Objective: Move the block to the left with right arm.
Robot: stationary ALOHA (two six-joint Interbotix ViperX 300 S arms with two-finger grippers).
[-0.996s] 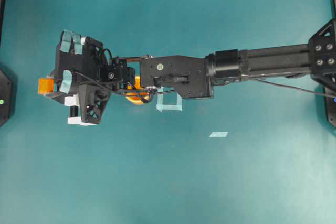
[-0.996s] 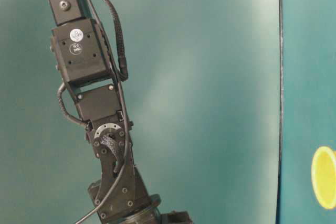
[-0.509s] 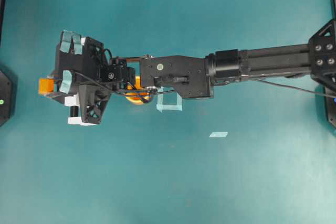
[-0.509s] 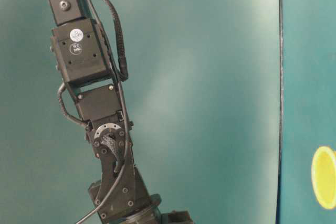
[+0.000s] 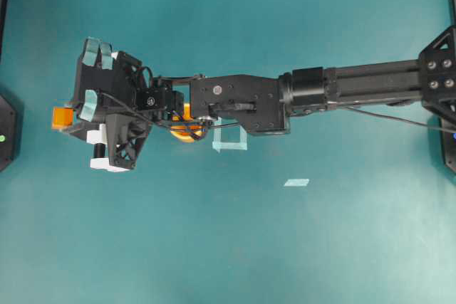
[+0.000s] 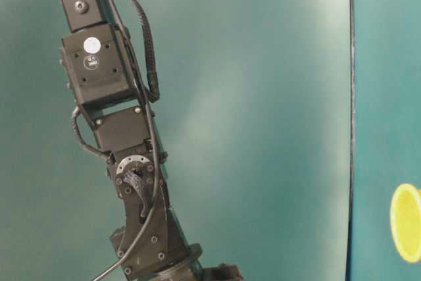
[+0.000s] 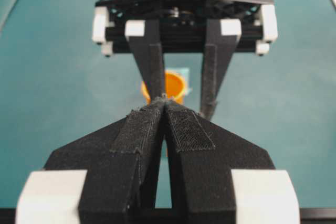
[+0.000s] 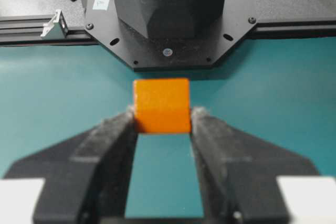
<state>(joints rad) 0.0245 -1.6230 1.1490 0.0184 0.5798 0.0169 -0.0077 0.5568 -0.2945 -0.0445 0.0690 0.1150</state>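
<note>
The small orange block sits clamped between the tips of my right gripper, which is shut on it. From overhead the block shows at the far left of the teal table, just past the right gripper, whose long black arm reaches across from the right. Whether the block touches the table I cannot tell. My left gripper is shut with nothing in it and faces the right gripper head-on.
A yellow-orange cup stands half hidden under the right arm's wrist; the cup also shows beyond the left fingers. A teal tape square and a tape strip lie on the table. The left arm's base rises just beyond the block.
The right gripper and wrist have shifted very slightly; the block stays held at the same spot on the left. The left gripper has not changed.
</note>
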